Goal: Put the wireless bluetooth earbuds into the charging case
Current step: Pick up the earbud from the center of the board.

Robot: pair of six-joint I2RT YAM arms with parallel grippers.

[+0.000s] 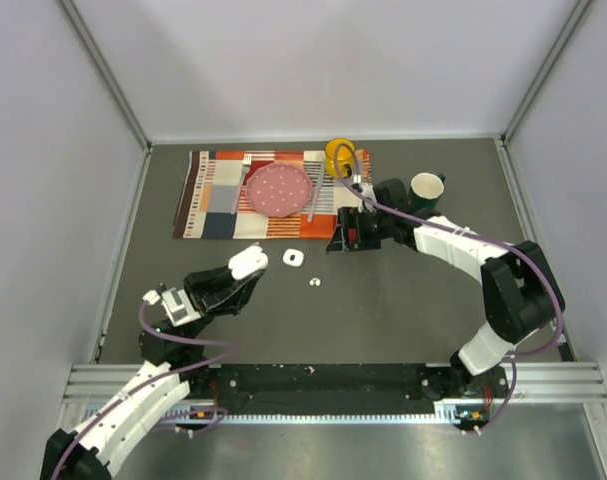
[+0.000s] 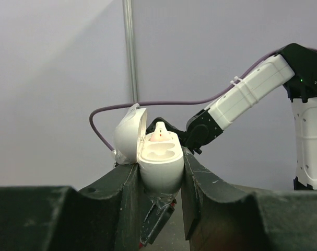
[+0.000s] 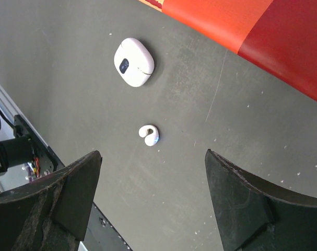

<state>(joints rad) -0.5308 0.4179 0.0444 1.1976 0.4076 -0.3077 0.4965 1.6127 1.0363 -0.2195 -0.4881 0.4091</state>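
My left gripper is shut on an open white charging case and holds it upright above the table, its lid hinged to the left. One white earbud sits in the far slot; the near slot shows empty. A second white case, closed, lies on the table. A loose white earbud lies near it. My right gripper is open and empty, hovering behind and to the right of that earbud, and sits by the placemat's front edge. No other earbuds are in view.
A striped placemat at the back holds a pink plate, cutlery and a yellow cup. A dark green mug stands right of it. Walls enclose the table on three sides.
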